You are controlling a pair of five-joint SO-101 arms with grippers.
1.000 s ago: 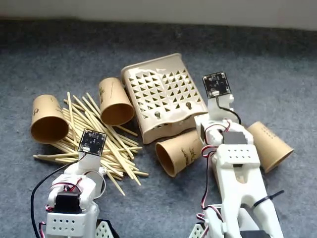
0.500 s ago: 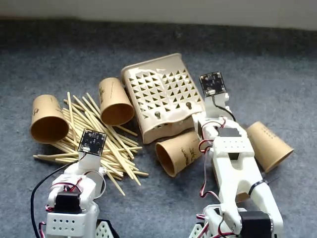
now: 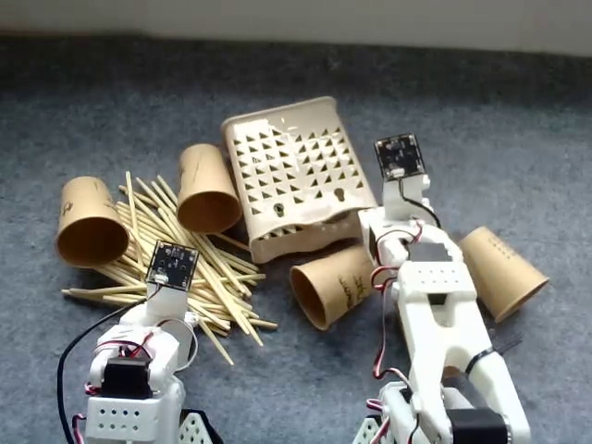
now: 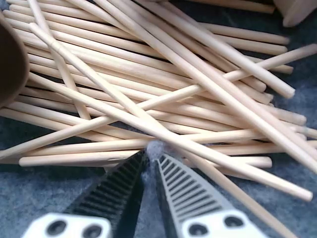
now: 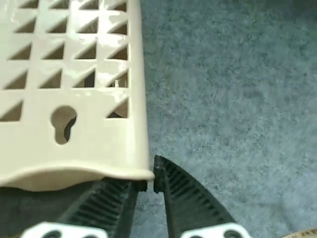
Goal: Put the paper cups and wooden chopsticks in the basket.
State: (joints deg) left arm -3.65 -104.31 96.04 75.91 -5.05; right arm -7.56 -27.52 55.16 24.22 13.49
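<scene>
Basket point(image 3: 296, 176): mid-bench, lying with a latticed wall up, mouth not facing upward; no cup or chopstick seen inside.
Change: the basket has slid toward the left edge of the bench since half a second ago, with a slight turn; the paper cup at its left wall point(image 3: 205, 190) was shoved the same way and touches it as before.
Right gripper point(image 5: 148, 171): at the basket's near right corner; jaws drawn to a narrow slit on the rim corner, one under the rim, one outside it; reads as a pinch on the basket.
Judgement: the shift is the right arm dragging or starting to right the basket; it probably has to stand mouth-up before loading; task barely begun.
Other cups unmoved: paper cup by the near rim point(image 3: 333, 282), just before the basket; right-hand paper cup point(image 3: 499, 273), beyond the right arm; left-hand paper cup point(image 3: 91, 222), toward the left edge beside the pile.
Wooden chopsticks point(image 3: 185, 250): loose pile between left edge and basket; unchanged.
Left gripper point(image 4: 150, 156): over the near side of the pile; jaws almost closed, nothing between them; same place as one second ago.
</scene>
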